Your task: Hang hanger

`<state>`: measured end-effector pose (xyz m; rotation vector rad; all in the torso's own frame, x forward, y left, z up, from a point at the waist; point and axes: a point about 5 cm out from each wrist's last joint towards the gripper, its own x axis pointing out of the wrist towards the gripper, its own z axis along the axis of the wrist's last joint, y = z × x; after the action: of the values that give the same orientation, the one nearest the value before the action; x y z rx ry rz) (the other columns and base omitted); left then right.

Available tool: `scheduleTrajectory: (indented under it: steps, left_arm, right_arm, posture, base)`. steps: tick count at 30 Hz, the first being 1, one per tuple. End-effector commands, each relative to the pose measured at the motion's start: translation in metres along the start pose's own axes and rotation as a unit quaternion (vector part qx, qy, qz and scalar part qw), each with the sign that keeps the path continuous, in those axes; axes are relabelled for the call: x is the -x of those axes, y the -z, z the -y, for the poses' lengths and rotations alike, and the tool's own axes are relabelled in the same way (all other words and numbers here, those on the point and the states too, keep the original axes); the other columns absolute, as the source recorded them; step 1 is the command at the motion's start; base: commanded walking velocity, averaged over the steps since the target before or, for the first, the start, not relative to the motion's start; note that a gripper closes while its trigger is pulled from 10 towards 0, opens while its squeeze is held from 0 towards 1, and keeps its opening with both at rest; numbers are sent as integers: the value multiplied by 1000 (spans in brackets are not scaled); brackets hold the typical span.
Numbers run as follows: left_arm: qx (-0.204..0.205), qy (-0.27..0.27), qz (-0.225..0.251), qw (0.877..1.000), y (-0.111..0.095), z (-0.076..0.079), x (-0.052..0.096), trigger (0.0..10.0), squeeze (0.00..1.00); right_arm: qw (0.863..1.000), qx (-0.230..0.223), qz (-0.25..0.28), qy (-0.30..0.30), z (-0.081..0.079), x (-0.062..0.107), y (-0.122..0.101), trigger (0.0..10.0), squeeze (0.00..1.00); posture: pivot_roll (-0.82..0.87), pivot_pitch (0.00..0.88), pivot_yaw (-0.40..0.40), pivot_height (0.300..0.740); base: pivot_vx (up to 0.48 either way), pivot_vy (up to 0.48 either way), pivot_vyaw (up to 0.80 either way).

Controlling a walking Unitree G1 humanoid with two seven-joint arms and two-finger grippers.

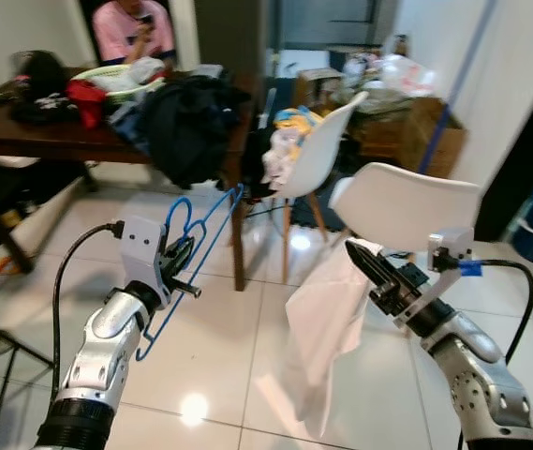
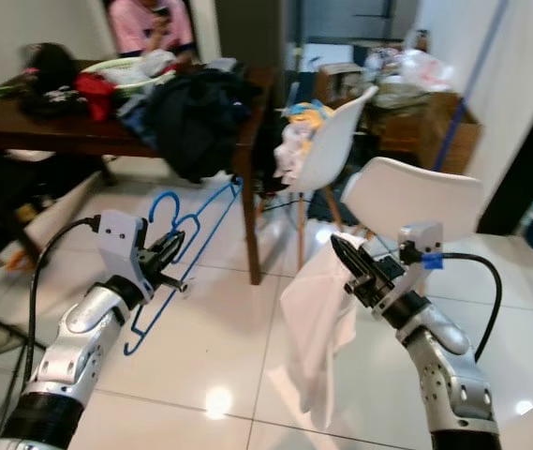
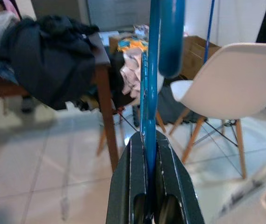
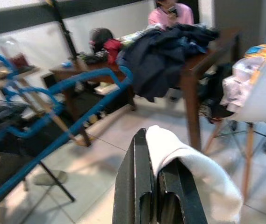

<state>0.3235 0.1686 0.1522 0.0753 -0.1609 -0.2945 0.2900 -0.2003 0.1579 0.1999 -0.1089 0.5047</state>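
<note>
The blue hanger (image 1: 191, 246) was clamped in the left gripper (image 1: 178, 255), and a white cloth (image 2: 318, 319) was pinched by the right gripper (image 2: 352, 262). By judgement, the cloth should be spread open first, so that the hanger can be slid inside.

White chairs (image 1: 407, 206), cluttered wooden table (image 1: 51, 141), tiled floor (image 1: 219, 347)

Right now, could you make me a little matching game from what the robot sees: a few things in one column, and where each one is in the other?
Things:
1. blue hanger
2. white cloth
3. dark jacket
4. white chair

Where:
A. heaped on the corner of the wooden table
B. standing on the tiled floor behind the right tool
C. clamped in the left tool
D. pinched by the right tool, hanging down toward the floor

Pairs: 1-C, 2-D, 3-A, 4-B
</note>
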Motion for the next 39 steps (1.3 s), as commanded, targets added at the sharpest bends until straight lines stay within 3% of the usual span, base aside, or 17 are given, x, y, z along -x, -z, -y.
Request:
scheduleTrajectory:
  steps: [1, 10, 12, 16, 28, 34, 39]
  left_arm:
    - [-19, -16, 7, 1000, -11, -8, -1, 10000, 0]
    - [-39, -24, 32, 998, -33, -12, -8, 10000, 0]
    - [-47, -17, 50, 998, -47, -8, -13, 10000, 0]
    - [-49, -15, 54, 997, -50, -7, -14, 10000, 0]
    - [-55, -16, 75, 996, -68, -1, -17, 10000, 0]
    - [-76, -17, 122, 989, -102, 0, -21, 10000, 0]
    - [-81, -15, 134, 988, -110, 1, -21, 10000, 0]
  right_arm:
    - [1000, 6, 6, 5, -2, -3, -8, 10000, 0]
    - [999, 17, 19, -43, -15, -6, -20, 10000, 0]
    - [997, 30, 23, -71, -22, -8, -29, 10000, 0]
    - [996, 37, 25, -76, -23, -10, -34, 10000, 0]
    - [993, 44, 51, -101, -36, -18, -57, 10000, 0]
    - [988, 55, 88, -112, -46, -30, -81, 10000, 0]
    - [986, 56, 105, -120, -52, -36, -93, 10000, 0]
  posture:
    - [41, 47, -18, 740]
    - [44, 47, -7, 740]
    - [44, 45, -9, 740]
    - [43, 44, -10, 740]
    - [43, 33, -14, 740]
    - [43, 33, -14, 740]
    - [41, 33, -12, 740]
  base:
    - [480, 0, 0]
    - [480, 0, 492]
    - [480, 0, 738]
    - [480, 0, 747]
    - [480, 0, 0]
    - [467, 0, 0]
    - [480, 0, 0]
